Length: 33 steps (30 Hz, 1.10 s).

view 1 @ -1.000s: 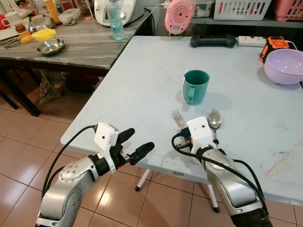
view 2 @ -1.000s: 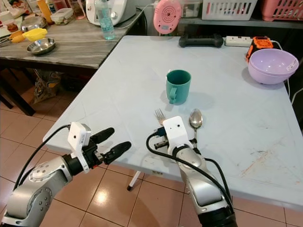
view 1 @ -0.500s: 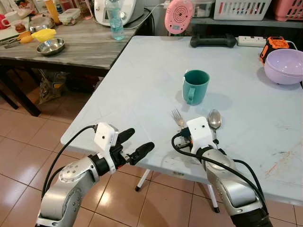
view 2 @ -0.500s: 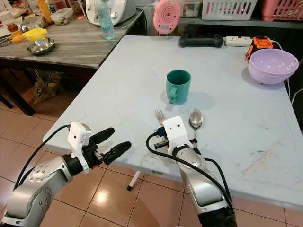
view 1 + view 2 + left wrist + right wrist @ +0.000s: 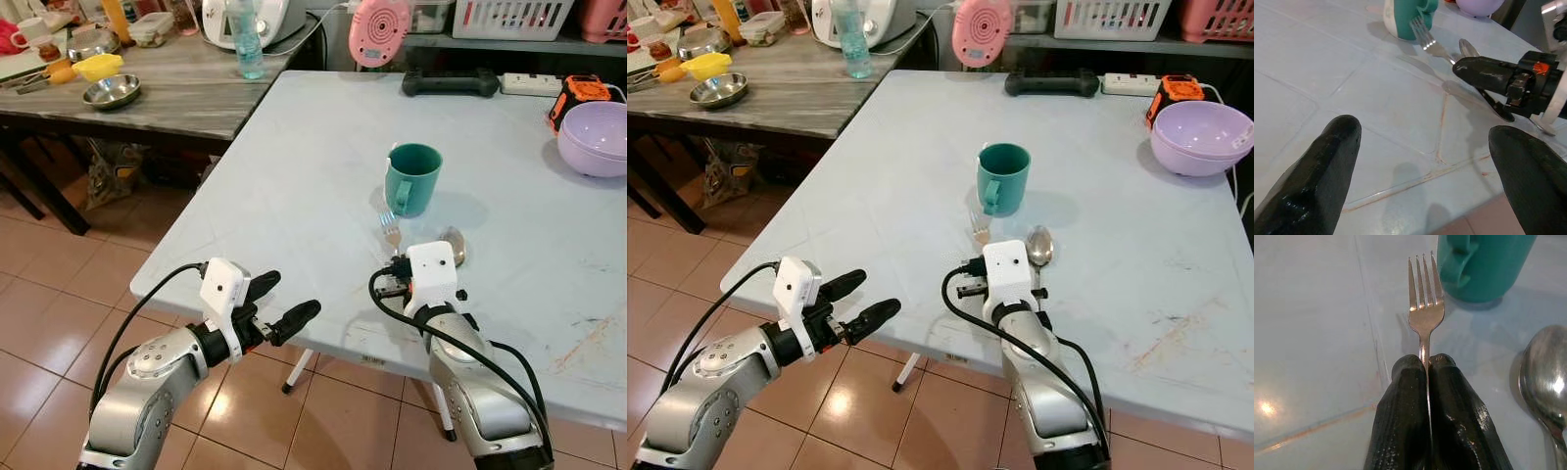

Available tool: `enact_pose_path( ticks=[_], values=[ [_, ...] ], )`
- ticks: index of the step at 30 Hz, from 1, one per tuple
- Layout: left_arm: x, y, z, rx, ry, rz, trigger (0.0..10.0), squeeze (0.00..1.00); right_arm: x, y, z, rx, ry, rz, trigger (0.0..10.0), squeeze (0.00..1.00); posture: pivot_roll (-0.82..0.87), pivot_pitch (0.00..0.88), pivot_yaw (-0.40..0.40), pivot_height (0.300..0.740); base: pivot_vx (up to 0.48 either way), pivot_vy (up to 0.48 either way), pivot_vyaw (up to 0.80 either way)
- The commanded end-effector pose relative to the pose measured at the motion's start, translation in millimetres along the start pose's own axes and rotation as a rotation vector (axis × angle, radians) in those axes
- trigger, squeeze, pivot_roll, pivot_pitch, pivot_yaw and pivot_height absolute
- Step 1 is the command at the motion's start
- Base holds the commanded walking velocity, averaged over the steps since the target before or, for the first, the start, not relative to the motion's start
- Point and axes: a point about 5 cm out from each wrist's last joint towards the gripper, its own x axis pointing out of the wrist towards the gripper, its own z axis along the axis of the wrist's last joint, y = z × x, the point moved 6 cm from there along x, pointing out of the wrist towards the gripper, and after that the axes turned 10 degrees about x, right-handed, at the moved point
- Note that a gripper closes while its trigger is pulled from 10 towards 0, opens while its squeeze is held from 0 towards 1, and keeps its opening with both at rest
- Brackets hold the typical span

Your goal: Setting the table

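The pale bench (image 5: 294, 166) spreads out ahead of me, with a second, wood-grained bench (image 5: 167, 88) off to the far left carrying a steel bowl (image 5: 111, 91) and a water bottle (image 5: 247, 44). At the far right of the pale bench sits a lavender bowl (image 5: 595, 139), and along its far edge lie a black controller (image 5: 451, 83) and a pink round gadget (image 5: 379, 31). Near the middle stands the teal mug (image 5: 412, 179), upright, handle turned toward me. My right hand (image 5: 1426, 369) rests low over the near part of the bench, clenched on the fork (image 5: 1424, 303): the handle is pinched between both fingers and the tines point away from me toward the mug, stopping just short of its base. The spoon (image 5: 1039, 245) lies on the bench just right of that hand, bowl end toward the mug. My left hand (image 5: 279, 304) hovers over the near left edge of the bench, fingers spread apart and grasping nothing.
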Motion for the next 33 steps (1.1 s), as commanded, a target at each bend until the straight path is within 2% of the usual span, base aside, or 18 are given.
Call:
enact_pose_path(
  ticks=[1,3,5,6,8,9,11,19,22,25,26,28,33],
  values=[
    [-2.3,6.6,2.5,0.043,-0.008,0.043,10.0,0.00,-3.8,4.0,19.9,0.014,-0.091,0.002,10.0,0.00,-0.12,0.090,0.117,0.740,0.000,0.000,0.00],
    [-2.2,8.6,3.6,0.051,-0.013,0.058,10.0,0.00,-4.6,4.0,23.9,0.018,-0.114,0.001,10.0,0.00,-0.12,0.088,0.115,0.740,0.000,0.000,0.00],
    [-1.0,23.1,5.8,0.071,-0.022,0.139,10.0,0.00,-7.0,4.2,36.3,0.036,-0.177,-0.002,10.0,0.00,-0.12,0.080,0.111,0.740,0.000,0.000,0.00],
    [-1.0,23.1,5.8,0.071,-0.022,0.139,10.0,0.00,-7.0,4.2,36.3,0.036,-0.177,-0.002,10.0,0.00,-0.12,0.080,0.111,0.740,0.000,0.000,0.00],
    [-2.3,35.9,8.4,0.090,-0.026,0.216,10.0,0.00,-9.9,4.9,45.5,0.040,-0.215,0.004,10.0,0.00,-0.12,0.073,0.108,0.740,0.000,0.000,0.00],
    [-2.3,35.9,8.4,0.090,-0.026,0.216,10.0,0.00,-9.9,4.9,45.5,0.040,-0.215,0.004,10.0,0.00,-0.12,0.073,0.108,0.740,0.000,0.000,0.00],
    [-4.0,47.1,11.0,0.100,-0.037,0.291,10.0,0.00,-14.2,4.9,52.9,0.044,-0.244,0.005,10.0,0.00,-0.12,0.068,0.105,0.740,0.000,0.000,0.00],
    [-0.2,61.4,18.7,0.124,-0.071,0.409,10.0,0.00,-23.7,5.0,68.7,0.025,-0.312,-0.001,10.0,0.00,-0.13,0.043,0.097,0.740,0.000,0.000,0.00],
    [2.6,62.9,20.5,0.123,-0.077,0.423,10.0,0.00,-27.6,-3.0,74.7,0.027,-0.336,-0.034,10.0,0.00,-0.14,0.038,0.097,0.740,0.000,0.000,0.00],
    [4.5,67.4,22.1,0.116,-0.084,0.450,10.0,0.00,-34.2,-19.9,77.3,0.035,-0.351,-0.101,10.0,0.00,-0.15,0.037,0.099,0.740,0.000,0.000,0.00],
    [5.4,69.0,22.7,0.114,-0.086,0.457,10.0,0.00,-37.1,-27.3,76.5,0.032,-0.353,-0.129,10.0,0.00,-0.15,0.036,0.099,0.740,0.000,0.000,0.00],
    [6.0,69.9,23.0,0.108,-0.089,0.463,10.0,0.00,-38.7,-31.1,75.8,0.027,-0.352,-0.145,10.0,0.00,-0.15,0.036,0.099,0.740,0.000,0.000,0.00],
    [9.4,68.9,21.3,0.102,-0.086,0.465,10.0,0.00,-43.2,-46.0,64.3,0.090,-0.313,-0.212,10.0,0.00,-0.16,0.037,0.106,0.740,0.000,0.000,-0.09]
  ],
)
